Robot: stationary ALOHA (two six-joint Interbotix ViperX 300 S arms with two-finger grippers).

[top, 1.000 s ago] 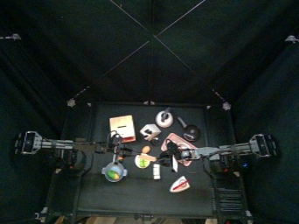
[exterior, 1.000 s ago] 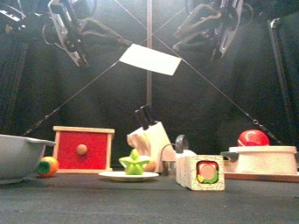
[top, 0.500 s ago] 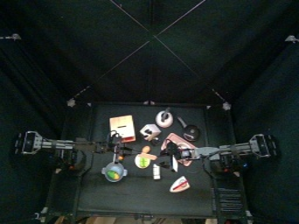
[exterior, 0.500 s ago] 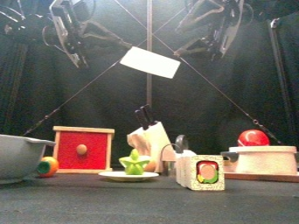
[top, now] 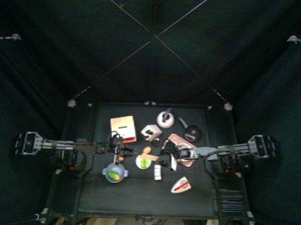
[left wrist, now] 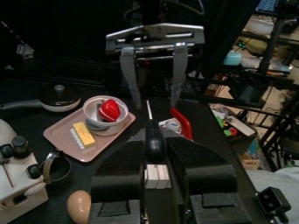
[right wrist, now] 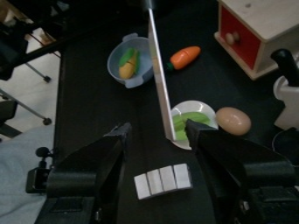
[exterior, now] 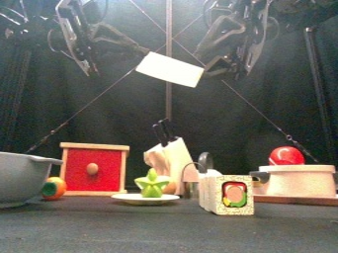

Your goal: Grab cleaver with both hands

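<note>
Since the earlier frame the right tool (right wrist: 163, 131) has sunk a little and drawn nearer the right end of the blade, as we see from the front, while the cleaver (exterior: 169, 69) has hardly shifted; we find the cleaver off the tabletop (exterior: 158, 222), hanging high in the air above its middle, its broad pale blade tilted with the left end higher than the right; in the right wrist view we see that blade edge-on as a thin pale line running between the right tool's jaws, which stand wide apart with a gap on either side of it, so they are around the blade but not closed on it; the left tool (left wrist: 152, 144) is clamped on the cleaver, which shows as a narrow strip between its jaws in the left wrist view, and beyond it we see the other arm's jaws facing us, spread open; below, toward the left edge of the tabletop, stand a grey bowl (exterior: 20, 178) and a red box (exterior: 95, 168) with a pale frame; near the middle a green piece (exterior: 149, 184) lies on a small white plate (exterior: 145, 198); toward the right edge a red ball (exterior: 286, 155) rests in a pale pot (exterior: 301, 181).
</note>
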